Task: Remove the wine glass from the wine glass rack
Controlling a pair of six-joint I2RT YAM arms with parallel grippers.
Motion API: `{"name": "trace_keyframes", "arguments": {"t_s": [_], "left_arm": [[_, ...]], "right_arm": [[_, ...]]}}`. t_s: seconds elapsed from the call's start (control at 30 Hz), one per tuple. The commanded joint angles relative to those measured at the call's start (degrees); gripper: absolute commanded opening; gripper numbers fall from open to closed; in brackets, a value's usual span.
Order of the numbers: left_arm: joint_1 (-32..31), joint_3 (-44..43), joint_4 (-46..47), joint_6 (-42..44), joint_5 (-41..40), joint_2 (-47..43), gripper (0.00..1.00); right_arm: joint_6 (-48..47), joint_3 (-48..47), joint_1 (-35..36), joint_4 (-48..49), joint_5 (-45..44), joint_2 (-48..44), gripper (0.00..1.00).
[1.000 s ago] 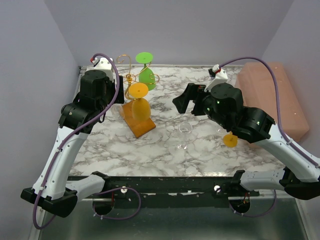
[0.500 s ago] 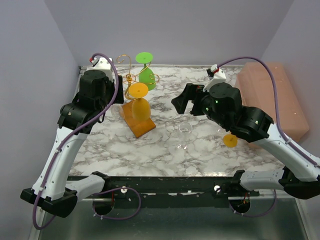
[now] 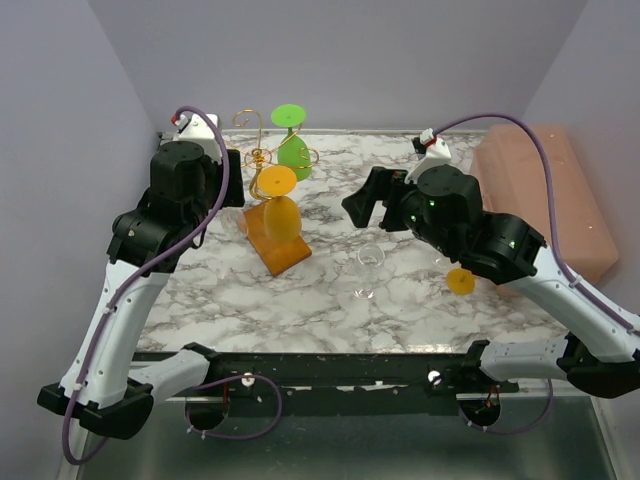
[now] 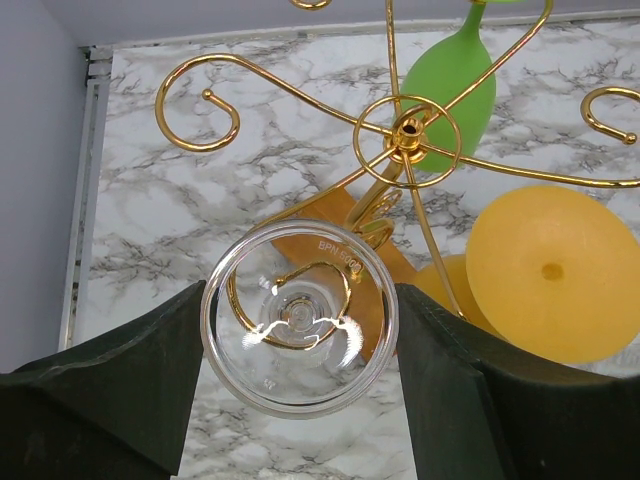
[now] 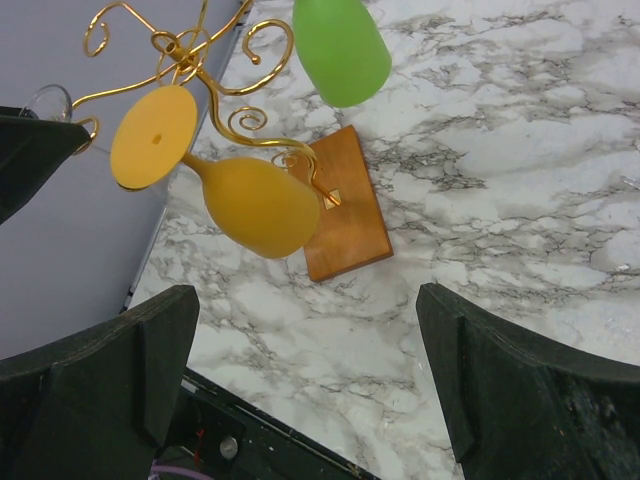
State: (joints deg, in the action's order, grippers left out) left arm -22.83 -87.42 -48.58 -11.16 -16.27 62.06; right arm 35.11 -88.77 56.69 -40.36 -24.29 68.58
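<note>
The left arm is raised high at the far left corner of the table, with its wrist bent down beside the rack. In the left wrist view the left gripper is closed on the foot of a clear wine glass, with one finger pressed against each side. Through the foot a gold curl is seen at the stem, so the glass appears to hang from the rack, though this cannot be told for certain.

The right arm is stretched over the middle of the table. The right gripper is spread wide, with nothing held between its jaws.

The table is white marble with grey veins and is enclosed by pale lilac walls. A pink block lies along the right edge.

Only the overhead view shows a second clear glass standing near the middle of the table. The right wrist view shows the rack's wooden base, a green glass and an orange glass, both hung upside down.
</note>
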Motion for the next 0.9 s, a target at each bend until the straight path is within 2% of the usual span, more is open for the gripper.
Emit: {"name": "trace_keyframes", "arguments": {"t_s": [0.0,0.67,0.87], "left_arm": [[0.2,-1.9,1.5,-0.4,1.0,-1.6,0.49],[0.2,1.1,4.4,-0.4,8.7,-4.8,0.48],[0.2,1.5,3.5,0.1,5.7,-5.1,0.48]], "right_arm": [[0.3,-0.9,0.3,0.6,0.1,0.4,1.0],[0.2,0.7,0.3,1.9,-0.6,0.1,1.0],[0.2,0.9,0.3,1.9,-0.8,-0.2,1.0]]}}
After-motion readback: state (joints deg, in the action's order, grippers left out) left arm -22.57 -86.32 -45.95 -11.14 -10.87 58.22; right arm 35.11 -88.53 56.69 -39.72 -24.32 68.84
